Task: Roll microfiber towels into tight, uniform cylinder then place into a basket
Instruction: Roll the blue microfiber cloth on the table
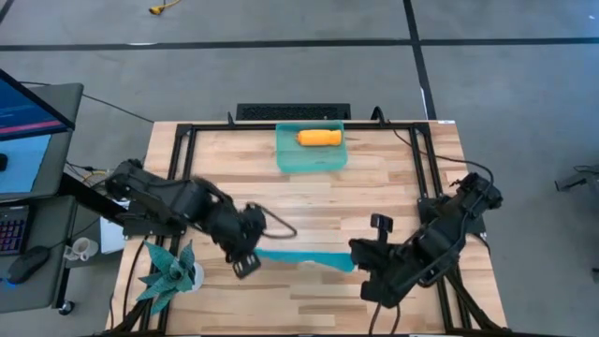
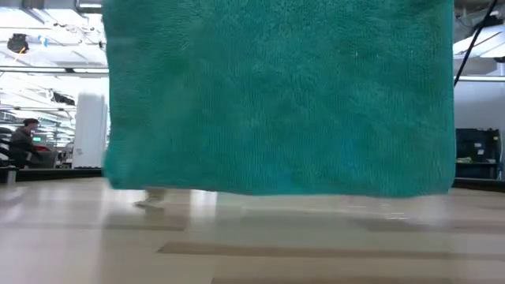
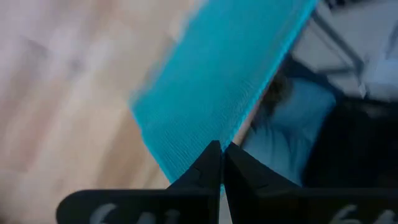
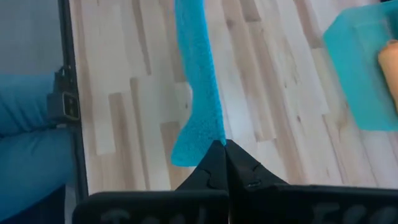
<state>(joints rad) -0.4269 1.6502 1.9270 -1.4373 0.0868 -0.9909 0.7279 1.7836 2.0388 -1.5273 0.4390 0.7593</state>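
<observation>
Teal towel (image 1: pixel 304 256) hangs stretched between the left gripper (image 1: pixel 245 265) and right gripper (image 1: pixel 358 255), both clamped on its corners.

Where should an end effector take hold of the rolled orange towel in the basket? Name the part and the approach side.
Grip the rolled orange towel across its middle, coming straight down from above. It lies on its side in the basket, long axis running left to right, and the low walls leave the top open. Fingers closing across the roll's narrow width should keep it wound.
</observation>
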